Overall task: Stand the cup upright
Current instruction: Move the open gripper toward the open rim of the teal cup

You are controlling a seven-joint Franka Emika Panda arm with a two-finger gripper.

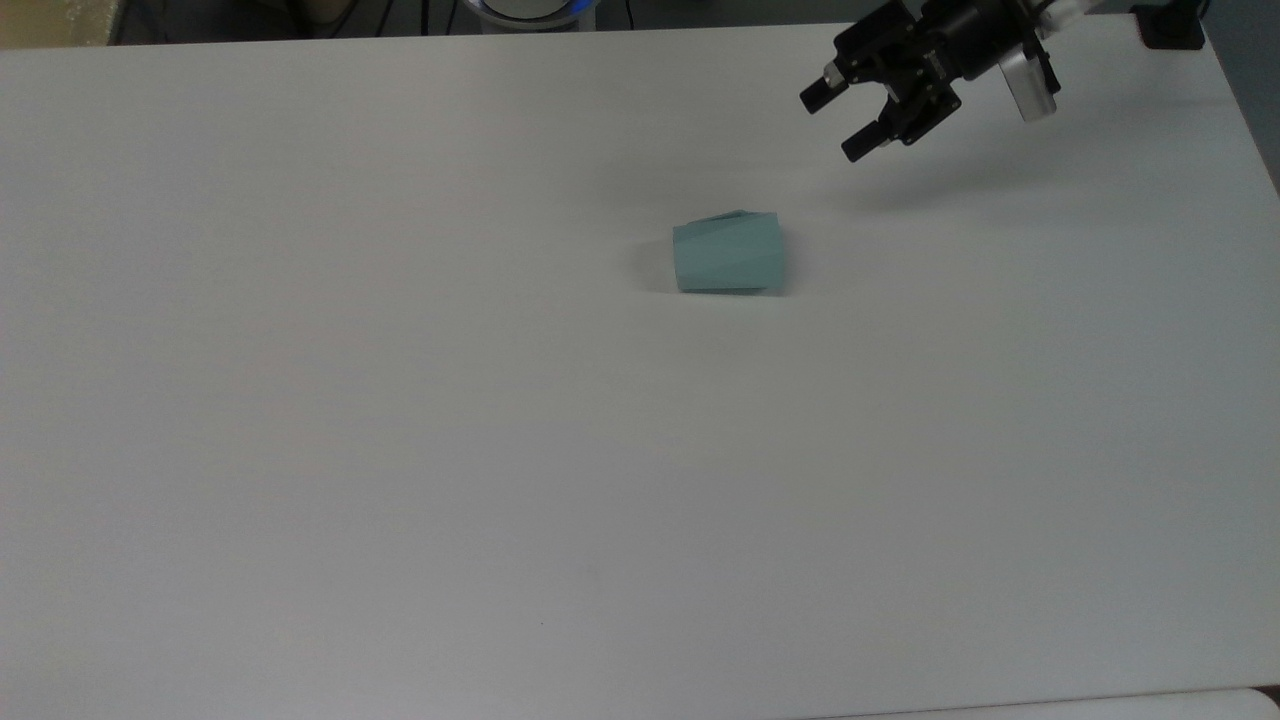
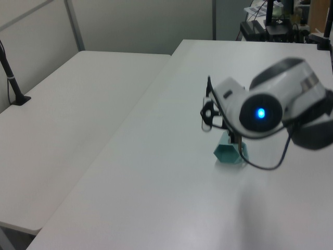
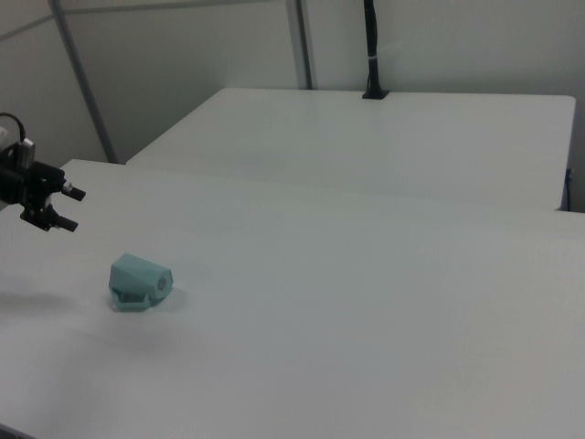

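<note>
The cup [image 3: 139,282] lies on its side, jaws parted nearby.

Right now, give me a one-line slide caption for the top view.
Open gripper hovers apart from the teal cup lying on its side on the white table, toward the top view's upper right.

Even, diffuse overhead light, soft faint shadows on the white table [image 1: 400,450]; the arm [image 2: 270,112] looms blurred in the left view.
</note>
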